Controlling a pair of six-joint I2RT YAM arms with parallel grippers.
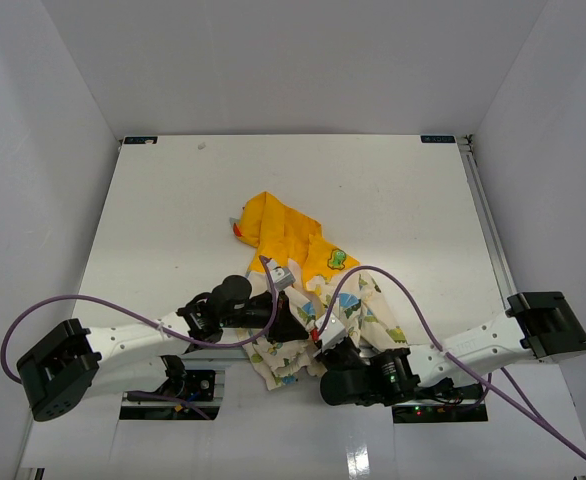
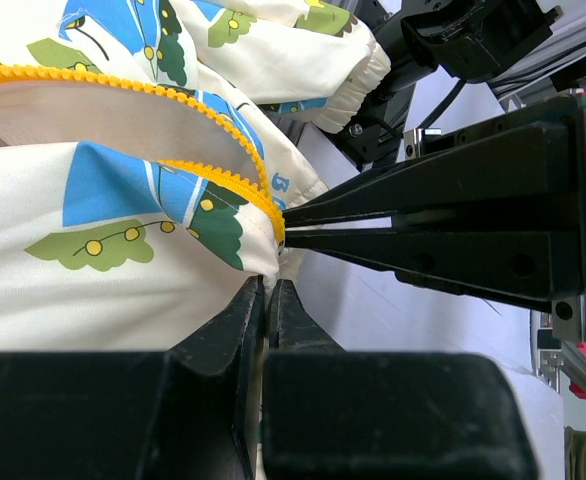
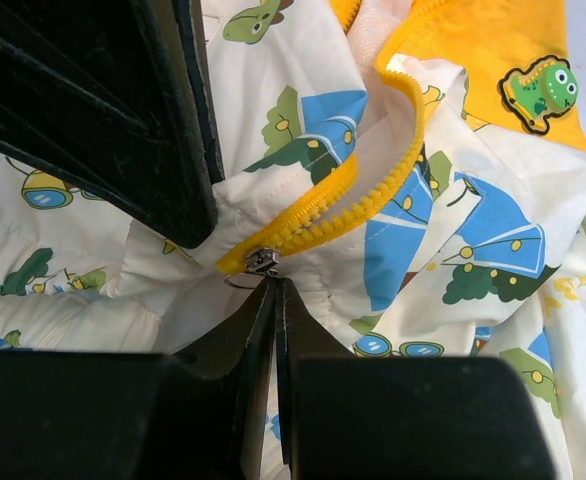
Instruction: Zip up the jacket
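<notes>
Right pincer (image 3: 275, 285) nips metal slider (image 3: 263, 262) of jacket's (image 3: 473, 230) toothed yellow zipper (image 3: 363, 205).

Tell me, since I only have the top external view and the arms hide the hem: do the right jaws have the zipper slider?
Observer: Seemingly yes; the right gripper has its jaws shut on the zipper slider, at the zipper's bottom end.
Operator: And the left?
Observer: The left gripper, jaws shut, pinches the jacket hem beside that end.
Operator: Zipped at all?
Observer: Hardly; the yellow teeth part into two rows just above the slider.
</notes>
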